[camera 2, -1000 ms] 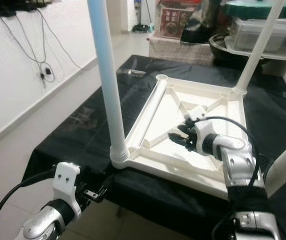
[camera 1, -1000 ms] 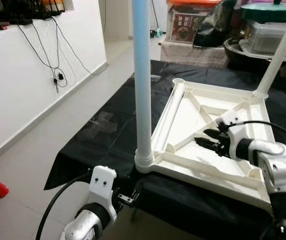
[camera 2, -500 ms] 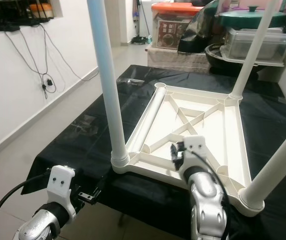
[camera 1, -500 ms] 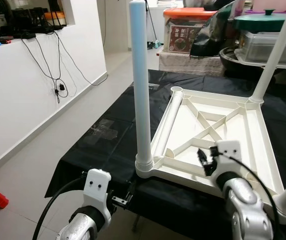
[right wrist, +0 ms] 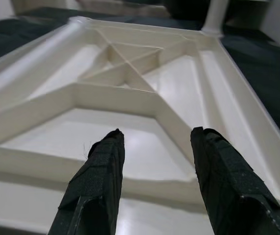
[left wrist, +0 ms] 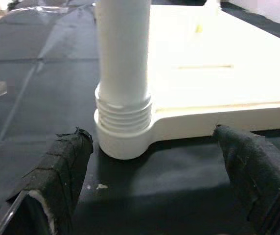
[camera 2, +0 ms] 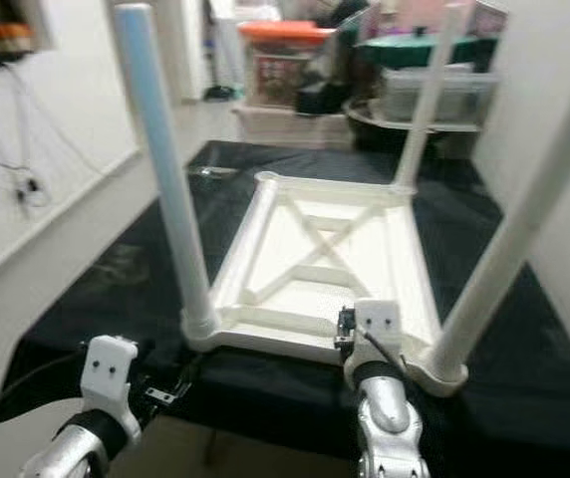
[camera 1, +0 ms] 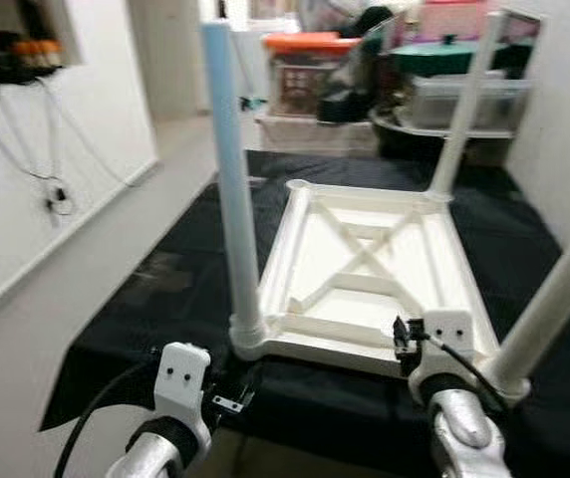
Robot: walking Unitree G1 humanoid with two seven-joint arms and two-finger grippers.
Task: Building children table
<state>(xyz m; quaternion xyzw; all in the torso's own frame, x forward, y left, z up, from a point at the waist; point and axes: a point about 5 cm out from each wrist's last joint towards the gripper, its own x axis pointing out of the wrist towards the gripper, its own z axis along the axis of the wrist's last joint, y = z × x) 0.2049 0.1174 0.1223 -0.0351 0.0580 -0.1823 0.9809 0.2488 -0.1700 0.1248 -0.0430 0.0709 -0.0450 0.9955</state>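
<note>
Tabletop (camera 1: 365, 269) inverted on black cloth (camera 1: 155, 299); right pincer (right wrist: 154, 147) spread at near edge.

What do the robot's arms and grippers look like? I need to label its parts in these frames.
Both arms are silver metal with rounded segments. Each wrist carries a white, blocky camera housing with small dark screw holes, and a black cable loops to it. The left gripper and right gripper each have two long black fingers wrapped in a matte, fabric-like covering, which is frayed on the left one.
</note>
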